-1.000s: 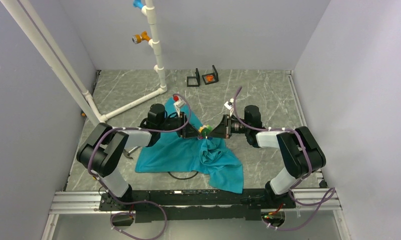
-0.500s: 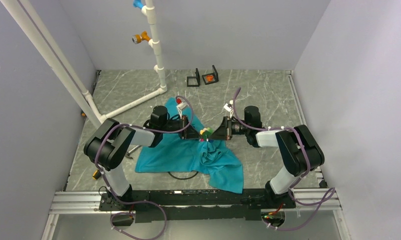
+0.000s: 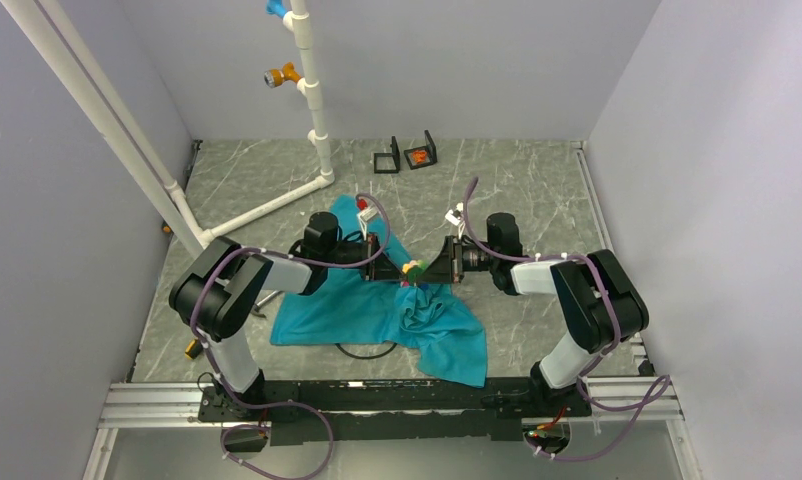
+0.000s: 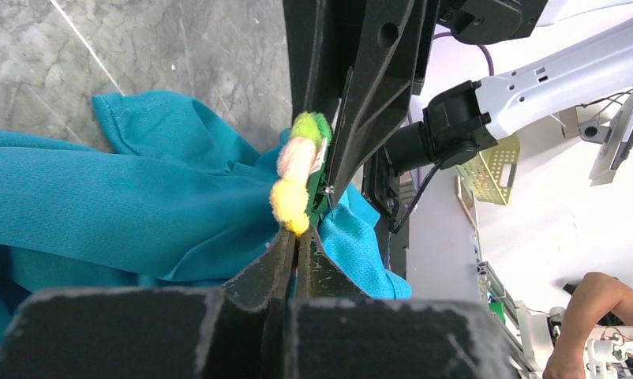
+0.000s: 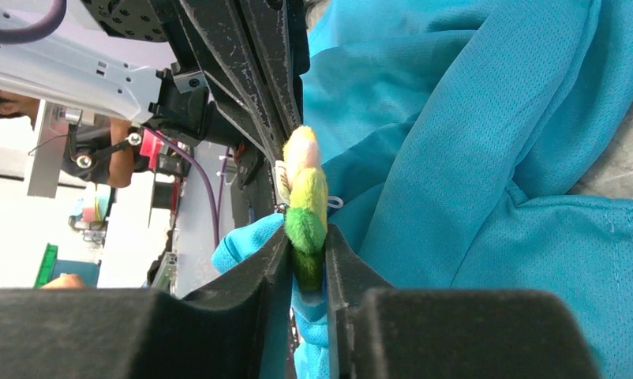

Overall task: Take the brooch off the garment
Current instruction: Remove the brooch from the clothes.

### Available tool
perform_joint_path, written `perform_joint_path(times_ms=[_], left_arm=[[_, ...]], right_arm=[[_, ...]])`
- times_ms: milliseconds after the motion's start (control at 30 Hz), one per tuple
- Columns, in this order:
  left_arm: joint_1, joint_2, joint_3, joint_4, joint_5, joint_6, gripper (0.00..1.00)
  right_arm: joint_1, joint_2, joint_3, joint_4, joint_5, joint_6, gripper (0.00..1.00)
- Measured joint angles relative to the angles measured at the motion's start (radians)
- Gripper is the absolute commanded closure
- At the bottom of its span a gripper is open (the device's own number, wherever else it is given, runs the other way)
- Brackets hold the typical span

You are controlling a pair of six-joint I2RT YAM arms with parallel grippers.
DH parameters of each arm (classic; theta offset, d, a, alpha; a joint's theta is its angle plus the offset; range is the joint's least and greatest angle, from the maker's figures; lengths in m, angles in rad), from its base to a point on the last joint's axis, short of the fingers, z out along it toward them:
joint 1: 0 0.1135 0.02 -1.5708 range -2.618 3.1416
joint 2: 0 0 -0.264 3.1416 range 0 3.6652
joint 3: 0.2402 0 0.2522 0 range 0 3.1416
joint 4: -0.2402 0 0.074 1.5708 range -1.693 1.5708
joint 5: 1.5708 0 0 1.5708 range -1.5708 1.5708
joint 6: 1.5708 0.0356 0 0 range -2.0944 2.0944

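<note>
— Grey marbled table [image 3: 537, 200], and two arms that meet in its middle. What do you hold, and why like this?

— Nearest to my bases lies the crumpled lower part of the teal-blue cloth T-shirt [image 3: 452, 345], resting on the stone. Further up, the cloth rises into a small peak. At this peak sits the small multicoloured brooch [image 5: 305, 189], fluffy, in yellow, pink and green, between my two tools. My right gripper [image 5: 307, 241] is closed on its green end, and the fingers press the fluff from both sides. My left gripper [image 4: 297, 235] comes from the opposite side with its fingers almost together, just at the yellow end. I cannot tell whether it nips the cloth or the back of the brooch.

— Why two grips facing each other?

— I judge that one must anchor while the other pulls; otherwise the whole shirt would follow the brooch. It is not yet free, because cloth hangs directly under it.

— And behind?

— Well apart, near the far edge, are two small black stands [image 3: 405, 155] and the white plastic pipe frame [image 3: 312, 100]. They do not disturb me.
</note>
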Motion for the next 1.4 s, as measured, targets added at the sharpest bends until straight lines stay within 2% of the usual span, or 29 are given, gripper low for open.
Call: perform_joint_path(times_ms=[67, 100, 167, 200, 267, 367, 733, 967, 1233, 1400], left_arm=[[0.000, 0.000, 0.004, -0.010, 0.000, 0.000, 1.00], [0.000, 0.000, 0.006, -0.017, 0.000, 0.000, 0.93], [0.000, 0.002, 0.007, -0.027, 0.002, -0.002, 0.71], [0.000, 0.002, 0.007, -0.031, 0.002, -0.002, 0.64], [0.000, 0.000, 0.008, -0.036, 0.005, 0.000, 0.56], [-0.001, -0.013, 0.008, -0.053, -0.004, 0.011, 0.52], [-0.015, -0.086, 0.008, -0.126, -0.067, 0.079, 0.59], [-0.035, -0.086, 0.022, -0.168, -0.084, 0.103, 0.59], [-0.040, -0.084, 0.051, -0.233, -0.106, 0.127, 0.86], [-0.039, -0.084, 0.056, -0.255, -0.108, 0.138, 0.90]], right_arm=[[0.003, 0.000, 0.000, -0.001, -0.003, -0.005, 1.00], [0.005, 0.000, 0.000, -0.003, -0.003, -0.010, 1.00], [0.006, 0.000, 0.000, -0.011, -0.002, -0.018, 1.00], [0.007, 0.000, 0.000, -0.015, -0.002, -0.019, 1.00], [0.011, 0.000, 0.000, -0.022, 0.007, -0.023, 1.00], [0.020, -0.001, 0.000, -0.027, 0.023, -0.023, 1.00], [0.030, -0.008, 0.000, 0.021, 0.037, 0.055, 1.00], [0.031, -0.008, 0.000, 0.026, 0.036, 0.076, 1.00], [0.027, -0.008, 0.000, 0.039, 0.032, 0.084, 1.00], [0.024, -0.008, -0.005, 0.042, 0.031, 0.082, 1.00]])
